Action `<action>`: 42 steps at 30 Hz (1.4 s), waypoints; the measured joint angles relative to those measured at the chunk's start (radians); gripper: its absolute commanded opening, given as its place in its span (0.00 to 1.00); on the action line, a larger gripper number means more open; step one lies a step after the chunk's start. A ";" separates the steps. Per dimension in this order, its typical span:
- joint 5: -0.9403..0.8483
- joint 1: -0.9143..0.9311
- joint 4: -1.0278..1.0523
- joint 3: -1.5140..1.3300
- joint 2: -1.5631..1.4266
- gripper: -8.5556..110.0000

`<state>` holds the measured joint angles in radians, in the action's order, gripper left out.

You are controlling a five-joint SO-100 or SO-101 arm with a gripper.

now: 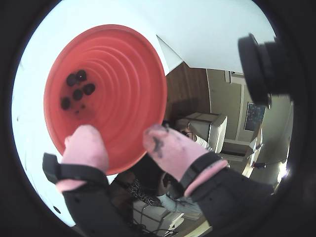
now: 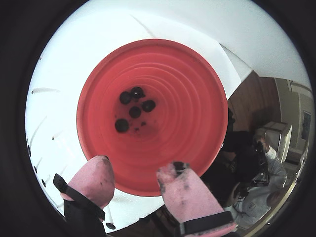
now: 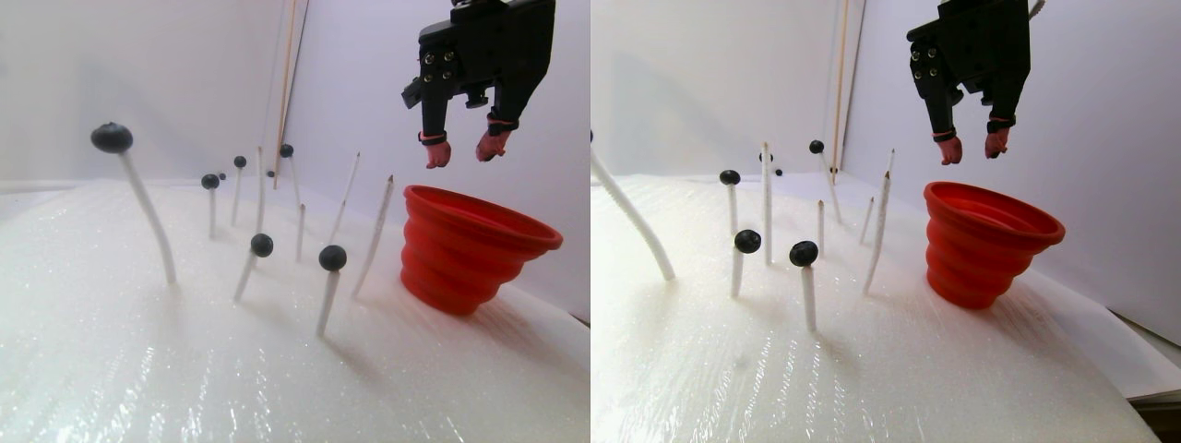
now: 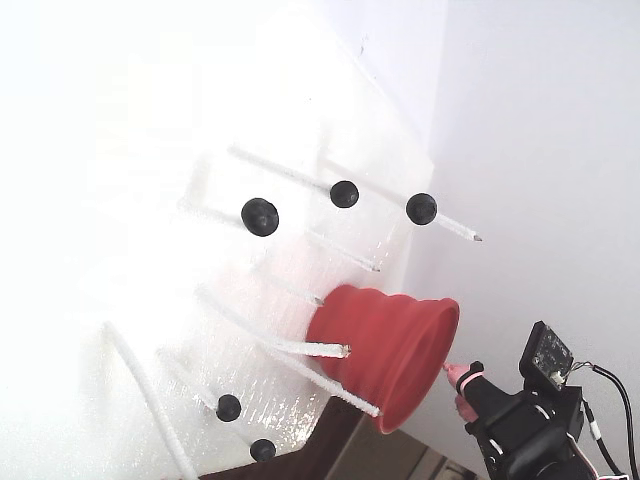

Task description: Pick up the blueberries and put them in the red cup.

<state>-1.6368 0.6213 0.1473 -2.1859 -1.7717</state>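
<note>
Now the gripper (image 3: 461,152) is hanging above the cup (image 3: 471,247), clear of the rim, pink fingertips (image 1: 86,148) spread apart with nothing between them. Both wrist views are looking straight down into the cup (image 2: 163,74), where about five berries (image 2: 134,111) are lying on the bottom rings. So the drop step is looking finished for this round.

More berries are sitting on top of thin white rods (image 3: 372,237) stuck into the white foam bed (image 3: 138,369). In the left half of the stereo pair, two near ones (image 3: 332,257) are standing just left of the cup, one tall one (image 3: 112,137) is far left, and a few small ones are farther back. Several rods near the cup are bare. The fixed view is lying on its side; it shows five berries on rods (image 4: 260,216) and the cup (image 4: 380,345) beside the gripper (image 4: 461,385).

Judgement: next move is calling for a swing away from the cup toward a loaded rod, likely the nearest pair, fingers kept wide, then a close on the berry itself and not the rod. The rods look thin and bendy, so a light touch is needed.
</note>
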 measured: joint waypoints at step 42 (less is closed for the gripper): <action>0.003 -0.213 0.087 -0.163 -0.224 0.19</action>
<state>-1.6337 0.4080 0.2347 -2.3485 -1.9957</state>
